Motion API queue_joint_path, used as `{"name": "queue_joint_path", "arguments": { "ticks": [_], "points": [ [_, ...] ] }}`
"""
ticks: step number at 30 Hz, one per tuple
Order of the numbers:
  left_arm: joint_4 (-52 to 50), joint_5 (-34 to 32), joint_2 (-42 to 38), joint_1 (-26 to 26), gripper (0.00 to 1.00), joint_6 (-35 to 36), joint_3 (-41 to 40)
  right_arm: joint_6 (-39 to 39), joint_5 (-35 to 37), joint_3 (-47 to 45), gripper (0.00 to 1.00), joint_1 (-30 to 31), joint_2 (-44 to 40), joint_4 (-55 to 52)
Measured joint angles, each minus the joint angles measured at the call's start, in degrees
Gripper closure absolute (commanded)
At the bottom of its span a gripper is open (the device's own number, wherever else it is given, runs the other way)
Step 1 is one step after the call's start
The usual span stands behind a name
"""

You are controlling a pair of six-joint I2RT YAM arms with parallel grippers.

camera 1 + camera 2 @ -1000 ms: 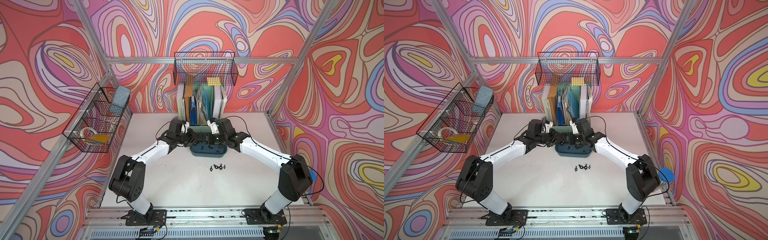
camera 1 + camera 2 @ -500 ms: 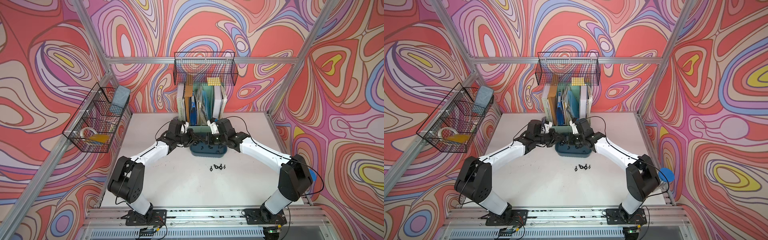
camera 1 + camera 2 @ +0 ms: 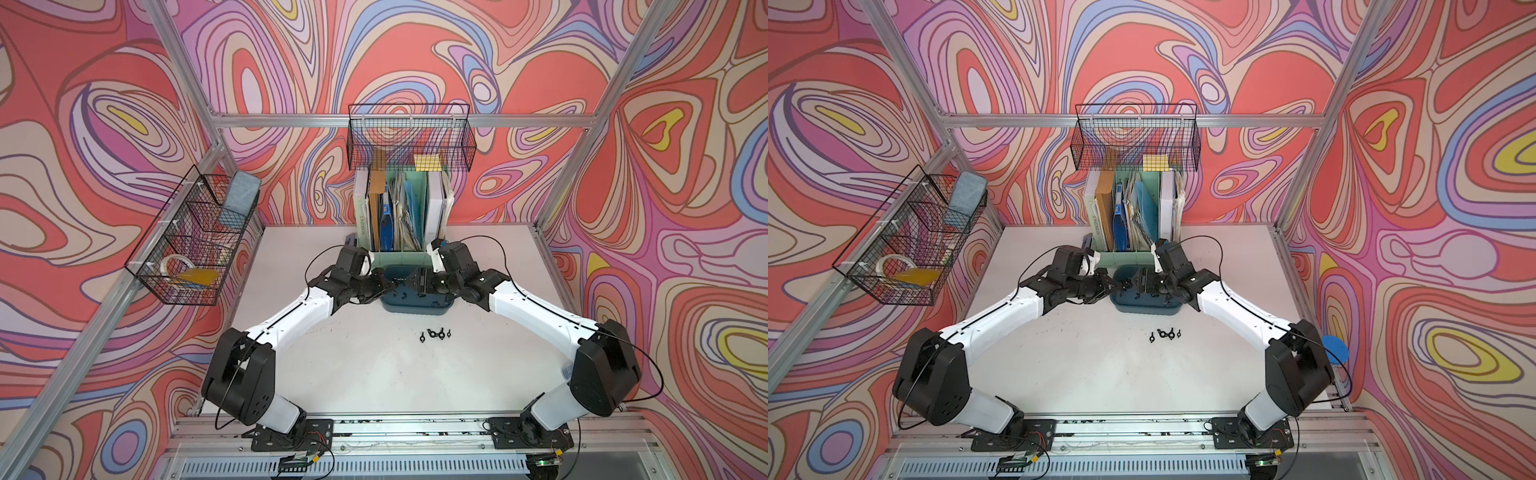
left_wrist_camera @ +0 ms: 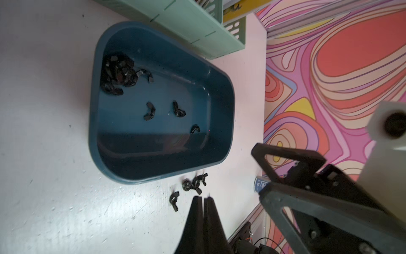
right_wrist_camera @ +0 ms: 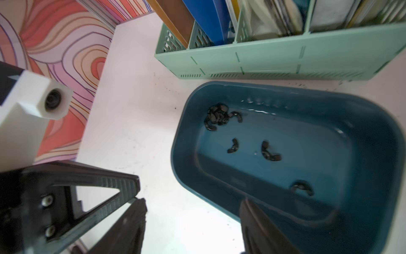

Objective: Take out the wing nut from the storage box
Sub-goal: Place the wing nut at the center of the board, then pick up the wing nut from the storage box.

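Pinching shut, left gripper [image 4: 203,199] (catch between tips: cannot tell); right gripper [image 5: 193,204] gapes empty over the shallow dark teal plastic storage box [image 5: 175,154] holding black wing nuts [image 5: 217,116]. Left wrist view adds loose nuts [image 4: 194,183] on white table [image 4: 44,154] beside it.

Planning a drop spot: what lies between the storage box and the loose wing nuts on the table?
Only bare table between the storage box and the wing nuts, as both top views show.

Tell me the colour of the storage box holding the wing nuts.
Dark teal, plain with no pattern. The storage box shows best in the left wrist view.
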Motion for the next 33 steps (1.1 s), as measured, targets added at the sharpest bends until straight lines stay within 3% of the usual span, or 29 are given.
{"name": "queue_joint_path", "arguments": {
  "ticks": [7, 12, 18, 25, 33],
  "points": [
    [-6.60, -11.67, -0.61, -10.03, 1.00, 3.50, -1.77, -0.02, 5.55, -5.11, 0.02, -0.35, -7.17, -4.55],
    [-8.04, -17.90, 1.14, -16.68, 1.00, 3.50, -2.58, -0.22, 9.33, -8.96, 0.02, -0.68, -12.57, -7.45],
    [-8.94, -22.77, 9.01, -22.93, 1.00, 3.08, -0.15, -0.20, 12.63, -12.28, 0.02, -1.25, -18.10, -10.95],
    [-9.14, -24.87, 16.50, -25.81, 1.00, 2.56, 3.67, 0.11, 14.51, -14.12, 0.02, -1.33, -22.56, -13.29],
    [-10.29, -27.87, 18.95, -25.83, 1.00, 2.19, 5.88, 0.87, 15.10, -15.15, 0.02, -1.33, -24.52, -14.64]
  ]
}}
